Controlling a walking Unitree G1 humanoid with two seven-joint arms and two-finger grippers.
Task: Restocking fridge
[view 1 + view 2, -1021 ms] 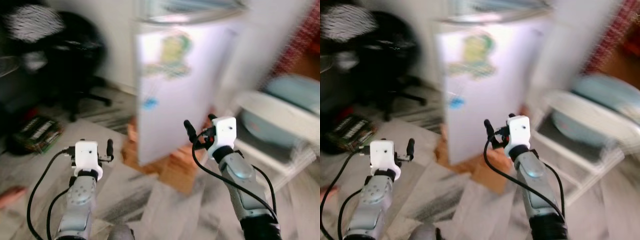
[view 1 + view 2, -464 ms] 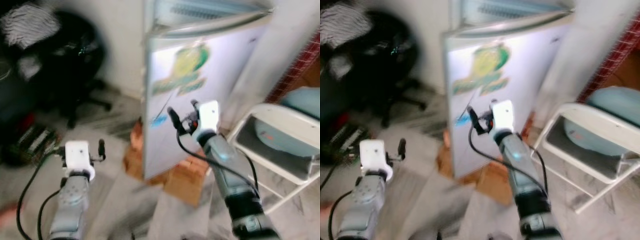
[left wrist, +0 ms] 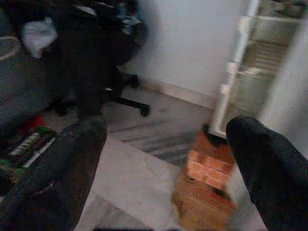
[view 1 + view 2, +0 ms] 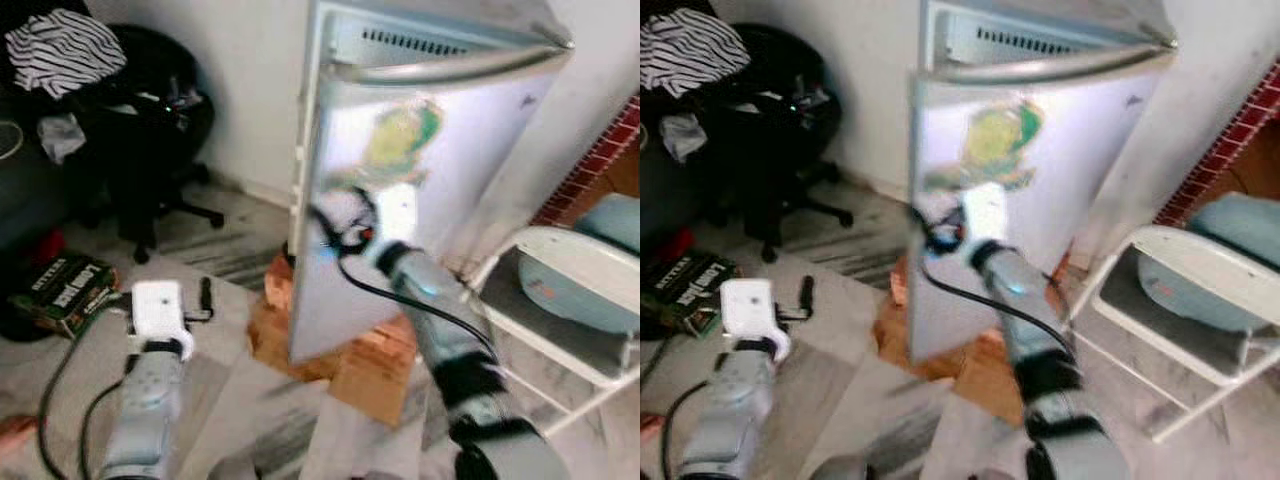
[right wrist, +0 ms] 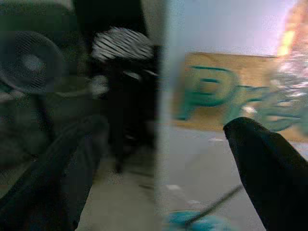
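At frame centre the right hand (image 4: 325, 222), fingers wide, is raised at the fridge (image 4: 420, 130) door edge. The left hand (image 4: 190, 300) is wide, empty. Restocking is judged barely begun.

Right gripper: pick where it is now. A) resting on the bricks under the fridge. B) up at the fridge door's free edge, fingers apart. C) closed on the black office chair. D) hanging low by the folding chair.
B: the right gripper is raised at the left edge of the fridge door, and the right wrist view shows its two fingers spread with that edge between them.
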